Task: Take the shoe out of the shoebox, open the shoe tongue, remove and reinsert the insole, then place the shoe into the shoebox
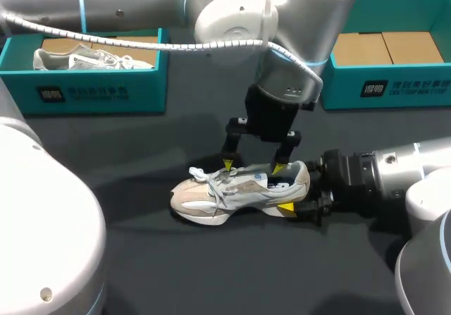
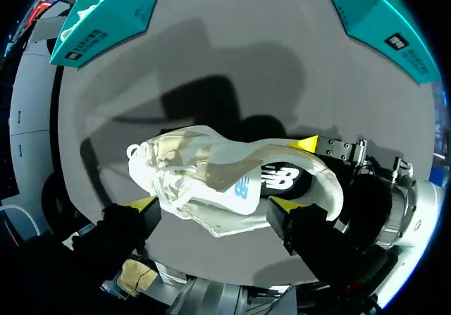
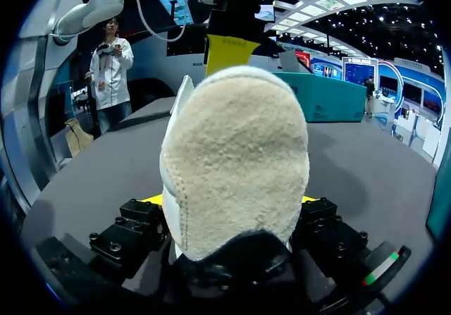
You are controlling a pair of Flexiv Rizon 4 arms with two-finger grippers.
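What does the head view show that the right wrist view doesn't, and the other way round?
Only the head view: the shoe at full length, with laces and toe, and a second shoe in the left shoebox. Only the right wrist view: the beige heel close up, clamped in the right gripper. Both: the shoe, with the left gripper above it.
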